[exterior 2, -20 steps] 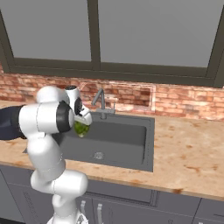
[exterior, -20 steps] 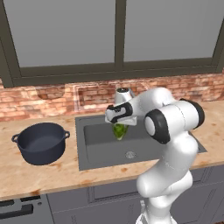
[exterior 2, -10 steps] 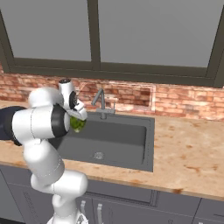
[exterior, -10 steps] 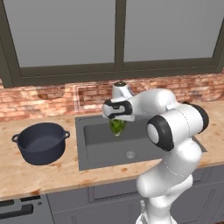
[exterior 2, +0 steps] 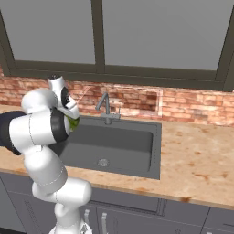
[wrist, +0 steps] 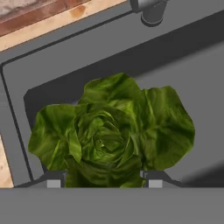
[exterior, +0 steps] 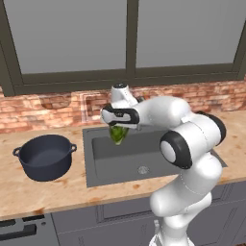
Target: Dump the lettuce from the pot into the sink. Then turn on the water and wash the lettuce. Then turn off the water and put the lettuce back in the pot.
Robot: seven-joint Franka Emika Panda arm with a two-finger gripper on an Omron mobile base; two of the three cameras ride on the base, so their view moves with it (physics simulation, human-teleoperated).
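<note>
Ruffled bright-green lettuce (wrist: 109, 140) hangs in the air above the back left part of the dark grey sink (exterior: 149, 168), leaves spread wide. The round navy pot (exterior: 45, 156) sits upright on the counter left of the basin, its inside bare.

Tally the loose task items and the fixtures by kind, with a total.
Lettuce: 1, held in the gripper above the sink
Pot: 1, on the counter beside the sink
Sink: 1
Faucet: 1
Total: 4
</note>
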